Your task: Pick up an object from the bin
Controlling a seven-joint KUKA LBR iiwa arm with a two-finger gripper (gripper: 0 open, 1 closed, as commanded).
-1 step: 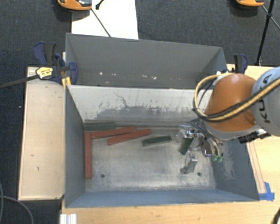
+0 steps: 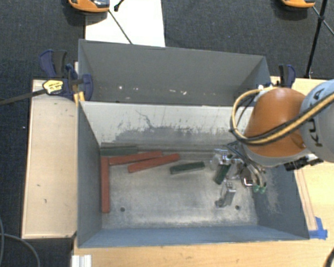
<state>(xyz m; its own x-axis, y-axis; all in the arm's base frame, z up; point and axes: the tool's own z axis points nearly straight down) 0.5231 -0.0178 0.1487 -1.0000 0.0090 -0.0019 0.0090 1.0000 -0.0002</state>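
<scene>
At right of bin, gripper is seen low over floor, near dark green stick; grip state cannot be told.

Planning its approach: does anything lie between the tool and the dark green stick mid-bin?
Nothing visible does. The tool sits just right of the green stick, bare bin floor between them; the red-brown sticks lie farther left.

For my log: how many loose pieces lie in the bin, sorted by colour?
Reddish-brown flat sticks: 3
Dark green flat sticks: 2
Total: 5
A small green bit beside the gripper is too hidden to tell what it is, so it is not counted.
</scene>
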